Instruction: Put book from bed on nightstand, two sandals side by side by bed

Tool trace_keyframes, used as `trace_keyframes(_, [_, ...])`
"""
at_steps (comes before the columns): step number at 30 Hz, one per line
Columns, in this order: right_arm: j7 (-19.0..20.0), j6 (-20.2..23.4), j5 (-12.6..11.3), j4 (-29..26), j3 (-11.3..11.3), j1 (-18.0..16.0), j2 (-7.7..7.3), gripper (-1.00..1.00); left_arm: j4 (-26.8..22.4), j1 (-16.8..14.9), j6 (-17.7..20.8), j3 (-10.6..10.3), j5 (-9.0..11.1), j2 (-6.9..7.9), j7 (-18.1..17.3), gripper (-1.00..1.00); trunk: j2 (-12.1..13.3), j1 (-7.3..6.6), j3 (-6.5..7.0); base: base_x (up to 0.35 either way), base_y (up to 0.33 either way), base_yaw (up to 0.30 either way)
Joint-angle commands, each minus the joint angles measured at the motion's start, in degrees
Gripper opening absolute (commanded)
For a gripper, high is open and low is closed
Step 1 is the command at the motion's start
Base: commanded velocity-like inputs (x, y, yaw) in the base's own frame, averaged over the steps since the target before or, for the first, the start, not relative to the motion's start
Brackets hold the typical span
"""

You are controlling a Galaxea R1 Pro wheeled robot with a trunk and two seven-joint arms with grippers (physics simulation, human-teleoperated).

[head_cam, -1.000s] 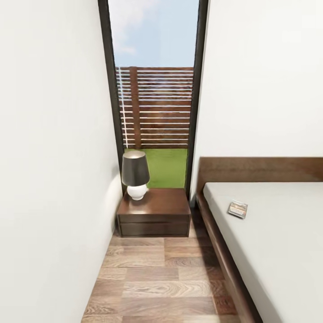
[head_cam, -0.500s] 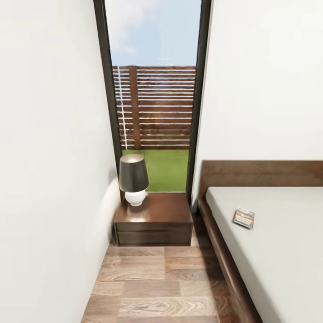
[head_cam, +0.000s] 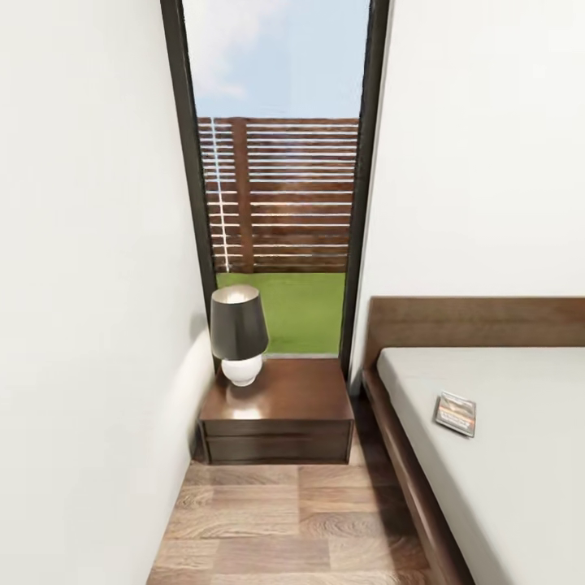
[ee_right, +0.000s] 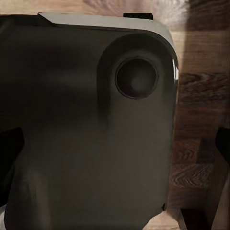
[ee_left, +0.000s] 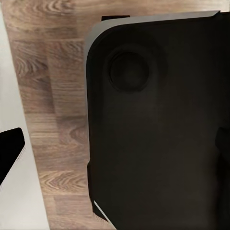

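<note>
Book (head_cam: 455, 413): lies flat on the pale mattress of the bed (head_cam: 520, 487), near the bed's left edge and not far below the headboard; its cover faces up, one corner turned slightly toward the aisle.
Nightstand (head_cam: 280, 410): stands against the window at the end of the narrow aisle, just beside the bed's head corner; a lamp (head_cam: 238, 333) takes its back left part; the front and right part of the top is bare.
Key relation: the book is ahead and to the right, the nightstand ahead and slightly left; so I judge the right arm the nearer one for the pick.
Hands: the wrist views look at the robot's dark base (ee_left: 158, 124) and plank floor (ee_left: 48, 96); whether either gripper is wide or narrow, I cannot tell.
Sandals: none to place here.
</note>
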Motion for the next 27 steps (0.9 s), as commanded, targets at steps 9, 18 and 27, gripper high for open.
trace_keyframes(9, [0.1, 0.0, -0.1, 0.1, 0.0, -0.1, 0.00, 1.00, 0.0, 0.0, -0.1, 0.0, 0.0, 0.01, 0.0, 1.00, 0.0, 0.03, -0.05, 0.293, 0.000, 0.000])
trace_keyframes(18, [0.1, 0.0, -0.2, 0.1, 0.0, -0.1, 0.00, 1.00, 0.0, 0.0, -0.1, 0.0, 0.0, 0.01, 0.0, 1.00, 0.0, 0.03, -0.05, 0.282, 0.000, -0.066])
trace_keyframes(27, [0.1, 0.0, -0.3, 0.1, -0.1, -0.1, 0.00, 1.00, 0.0, 0.0, -0.1, 0.0, -0.2, 0.01, 0.0, 1.00, 0.0, 0.03, -0.05, 0.096, 0.000, -0.190])
